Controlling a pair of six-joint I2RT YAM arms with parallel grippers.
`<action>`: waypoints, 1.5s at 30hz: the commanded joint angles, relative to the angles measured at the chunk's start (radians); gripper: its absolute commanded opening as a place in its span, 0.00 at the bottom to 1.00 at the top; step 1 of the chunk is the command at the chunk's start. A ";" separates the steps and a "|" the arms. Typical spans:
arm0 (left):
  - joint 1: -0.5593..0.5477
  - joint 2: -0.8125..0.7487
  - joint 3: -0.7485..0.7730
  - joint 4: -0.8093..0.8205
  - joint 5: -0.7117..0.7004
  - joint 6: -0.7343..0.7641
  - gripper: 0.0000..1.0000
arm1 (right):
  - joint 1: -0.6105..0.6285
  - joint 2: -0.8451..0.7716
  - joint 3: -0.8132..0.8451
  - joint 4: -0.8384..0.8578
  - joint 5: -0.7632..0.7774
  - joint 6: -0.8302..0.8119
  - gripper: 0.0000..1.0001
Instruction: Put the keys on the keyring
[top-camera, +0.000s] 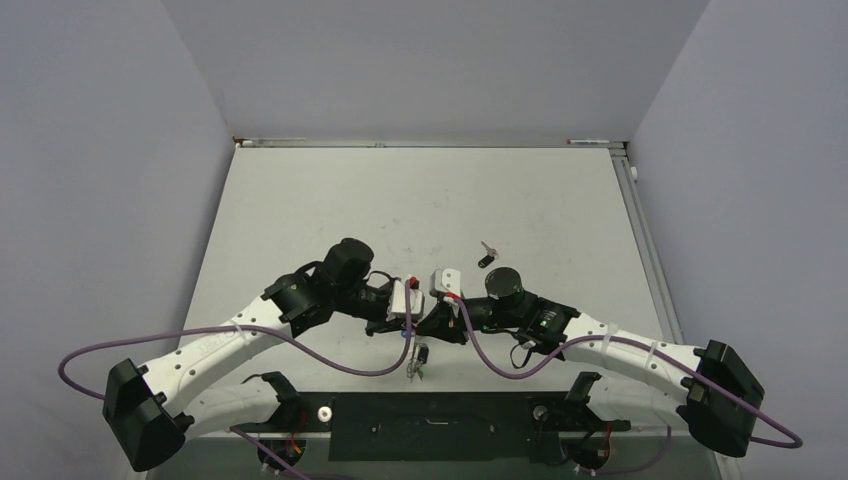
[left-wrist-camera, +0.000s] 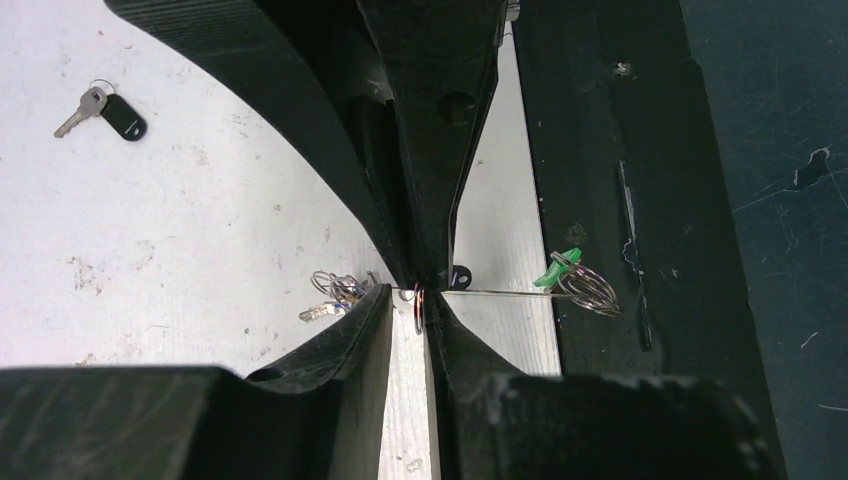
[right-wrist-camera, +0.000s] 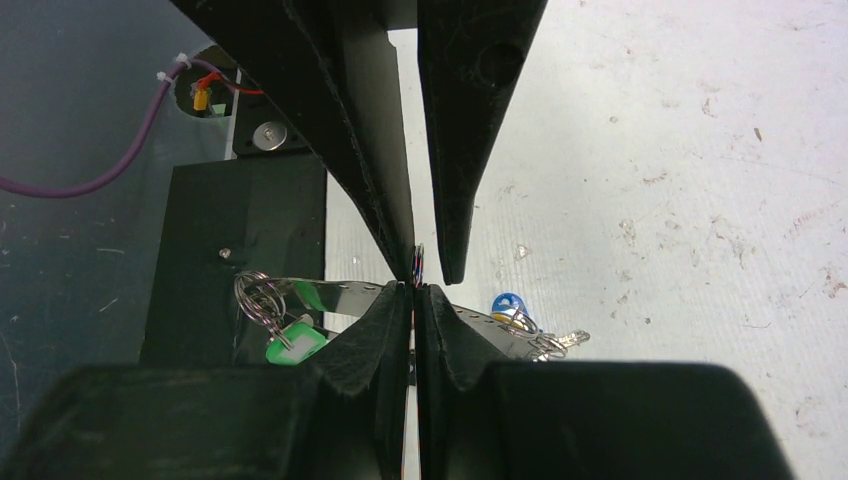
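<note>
My right gripper (right-wrist-camera: 413, 290) is shut on the keyring (right-wrist-camera: 335, 290), a thin grey loop held well above the table, a little in from the near edge. A green key (right-wrist-camera: 290, 340) hangs from one side of it and a blue key (right-wrist-camera: 507, 303) among other keys from the other. My left gripper (left-wrist-camera: 410, 300) faces the right one tip to tip. Its jaws stand a narrow gap apart around a small dark split ring (left-wrist-camera: 420, 308) on the keyring's wire (left-wrist-camera: 500, 292). A black key (top-camera: 485, 257) lies loose on the table beyond both grippers.
A black base plate (top-camera: 430, 415) runs along the near edge under the hanging keys (top-camera: 420, 365). Purple cables (top-camera: 330, 355) loop beside both arms. Grey walls stand on the left, right and far sides of the white table (top-camera: 420, 200).
</note>
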 joint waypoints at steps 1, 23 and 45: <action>-0.012 0.015 0.037 0.006 0.007 0.018 0.15 | 0.010 -0.009 0.053 0.061 -0.023 -0.016 0.05; -0.011 0.016 -0.009 0.032 -0.026 -0.006 0.12 | 0.012 -0.027 0.044 0.063 -0.014 -0.015 0.05; 0.002 -0.129 -0.201 0.406 -0.043 -0.330 0.00 | 0.010 -0.146 -0.049 0.146 0.180 0.092 0.46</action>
